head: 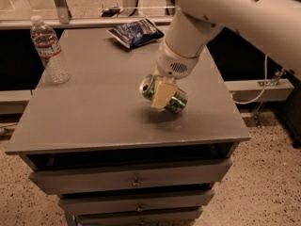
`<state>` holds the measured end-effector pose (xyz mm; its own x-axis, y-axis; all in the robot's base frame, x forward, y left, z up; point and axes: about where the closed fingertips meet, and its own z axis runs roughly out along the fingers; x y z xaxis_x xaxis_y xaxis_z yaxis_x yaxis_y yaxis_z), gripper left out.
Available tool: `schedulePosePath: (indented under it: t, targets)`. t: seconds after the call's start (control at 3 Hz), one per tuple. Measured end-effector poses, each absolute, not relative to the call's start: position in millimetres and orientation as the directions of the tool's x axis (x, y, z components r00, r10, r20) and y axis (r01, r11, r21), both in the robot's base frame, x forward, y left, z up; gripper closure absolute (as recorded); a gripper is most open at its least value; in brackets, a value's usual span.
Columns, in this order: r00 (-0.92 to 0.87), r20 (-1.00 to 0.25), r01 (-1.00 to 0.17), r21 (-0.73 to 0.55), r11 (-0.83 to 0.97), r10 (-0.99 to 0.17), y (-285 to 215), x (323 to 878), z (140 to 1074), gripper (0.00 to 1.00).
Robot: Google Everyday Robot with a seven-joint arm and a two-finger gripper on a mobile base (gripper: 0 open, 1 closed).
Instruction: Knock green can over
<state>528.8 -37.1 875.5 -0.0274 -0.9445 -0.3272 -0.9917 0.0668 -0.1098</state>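
Opening around the green can (pixel 178 102), the gripper (pixel 163 100) hangs low over the right-centre of the grey table (pixel 94 121), at the end of 1 bulky white arm (pixel 221 13) that reaches in from the upper right. 1 pale, cream-coloured finger (pixel 161 94) crosses the front of the can's body; the other finger is hidden behind the can.

In the single camera view, the can is tipped well over, almost on its side, with its silver top and dark opening turned toward the left and the viewer. Its body is glossy green with paler markings, though these are too small to read. A soft shadow lies on the tabletop right under it; whether the can's lower edge touches the surface cannot be told.

Counting what is there: 1 green can, 1 clear plastic water bottle (pixel 49 51) standing upright near the table's left rear corner, well apart from the can, and 1 dark blue snack bag (pixel 135 32) lying flat at the rear edge, behind the gripper. Below the tabletop, 3 drawer fronts (pixel 134 180) are stacked, the upper 2 with small knobs. 1 pale cable (pixel 256 95) trails at the right over a speckled floor (pixel 273 182).
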Motion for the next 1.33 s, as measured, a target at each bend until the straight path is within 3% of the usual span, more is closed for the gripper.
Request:
schedulePosePath:
  t: [0.33, 0.67, 1.33]
  targets:
    - [-0.024, -0.322, -0.992, -0.108, 0.062, -0.946, -22, 527, 862, 0.35]
    - [-0.01, -0.322, -0.996, -0.085, 0.039, -0.947, -8, 522, 849, 0.04]
    - [-0.002, -0.32, -0.999, -0.033, 0.013, -0.947, -4, 513, 841, 0.0]
